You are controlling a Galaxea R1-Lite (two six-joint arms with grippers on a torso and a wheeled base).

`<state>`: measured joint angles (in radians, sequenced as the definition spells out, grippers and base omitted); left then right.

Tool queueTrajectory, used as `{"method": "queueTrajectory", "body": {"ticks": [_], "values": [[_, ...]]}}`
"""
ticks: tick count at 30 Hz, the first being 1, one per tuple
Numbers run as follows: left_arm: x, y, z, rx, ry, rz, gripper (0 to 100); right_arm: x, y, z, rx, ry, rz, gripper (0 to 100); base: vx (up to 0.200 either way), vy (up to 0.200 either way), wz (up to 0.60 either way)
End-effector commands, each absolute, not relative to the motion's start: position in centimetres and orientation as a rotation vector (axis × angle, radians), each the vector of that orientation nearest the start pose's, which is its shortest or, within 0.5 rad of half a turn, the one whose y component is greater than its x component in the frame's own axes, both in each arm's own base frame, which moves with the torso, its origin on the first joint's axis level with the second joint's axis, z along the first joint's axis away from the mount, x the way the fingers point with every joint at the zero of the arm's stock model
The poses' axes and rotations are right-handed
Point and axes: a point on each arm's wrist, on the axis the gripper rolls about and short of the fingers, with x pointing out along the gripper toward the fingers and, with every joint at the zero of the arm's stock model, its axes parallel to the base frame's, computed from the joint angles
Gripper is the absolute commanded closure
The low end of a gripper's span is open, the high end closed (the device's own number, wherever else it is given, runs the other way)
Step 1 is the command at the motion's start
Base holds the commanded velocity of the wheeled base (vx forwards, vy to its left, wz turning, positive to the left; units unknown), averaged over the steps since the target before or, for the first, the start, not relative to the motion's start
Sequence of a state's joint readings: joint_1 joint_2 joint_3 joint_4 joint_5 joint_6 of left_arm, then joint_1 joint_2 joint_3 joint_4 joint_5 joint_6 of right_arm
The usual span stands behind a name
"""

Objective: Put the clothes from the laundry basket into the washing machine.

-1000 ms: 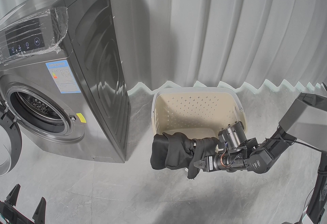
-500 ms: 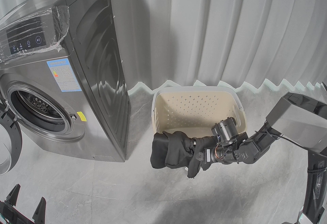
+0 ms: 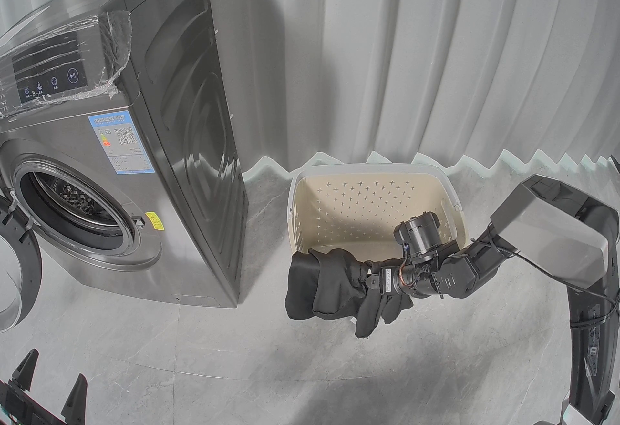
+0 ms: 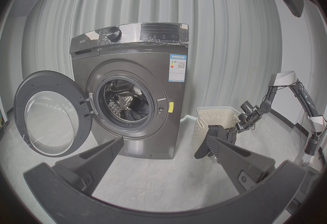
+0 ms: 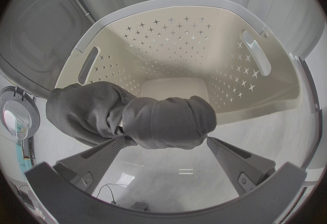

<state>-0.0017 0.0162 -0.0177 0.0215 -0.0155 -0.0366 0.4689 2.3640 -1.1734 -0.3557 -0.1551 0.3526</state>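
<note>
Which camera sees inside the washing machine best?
Left wrist view: it faces the washing machine head-on, looking into the drum. The head view sees it slantwise; the right wrist view catches the machine's side.

There is one washing machine (image 3: 129, 123) on the left, with one round door (image 4: 51, 112). One laundry basket (image 3: 368, 169) stands right of it. One dark garment (image 3: 329, 284) hangs over its near rim; one dark bundle (image 4: 134, 114) lies in the drum.

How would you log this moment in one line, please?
right claw open, straddling dark garment; garment over laundry basket rim; washing machine door open; left claw open
</note>
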Motion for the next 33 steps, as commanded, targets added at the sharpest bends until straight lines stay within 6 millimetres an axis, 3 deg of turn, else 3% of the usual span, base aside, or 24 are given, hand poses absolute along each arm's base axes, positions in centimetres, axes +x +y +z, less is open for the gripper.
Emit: {"method": "queueTrajectory", "body": {"ticks": [1,7,8,19,23,30,33], "values": [[-2.3,0.0,7.5,-0.037,0.014,-0.017,0,37.9,18.7,-0.5,0.073,0.836,0.148,0,0.000,0.000,0.00],[-2.3,0.0,7.5,-0.037,0.014,-0.017,0,38.4,18.5,-0.7,0.068,0.833,0.145,0,0.000,0.000,0.00],[-2.3,0.0,7.5,-0.037,0.014,-0.017,0,38.6,18.2,-0.9,0.071,0.834,0.136,100,0.000,0.000,0.00],[-2.4,0.0,7.6,-0.037,0.013,-0.017,0,38.6,18.3,-0.8,0.075,0.825,0.147,100,0.000,0.000,0.00],[-2.4,0.0,7.6,-0.037,0.013,-0.017,0,37.7,18.5,0.0,0.069,0.829,0.162,100,0.000,0.000,0.00],[-2.3,0.0,7.5,-0.037,0.014,-0.015,0,34.7,19.0,5.2,0.083,0.754,0.218,100,0.000,0.000,0.00],[-2.3,0.0,7.5,-0.037,0.014,-0.017,0,33.5,19.0,6.4,0.084,0.739,0.232,100,0.000,0.000,0.00]]}}
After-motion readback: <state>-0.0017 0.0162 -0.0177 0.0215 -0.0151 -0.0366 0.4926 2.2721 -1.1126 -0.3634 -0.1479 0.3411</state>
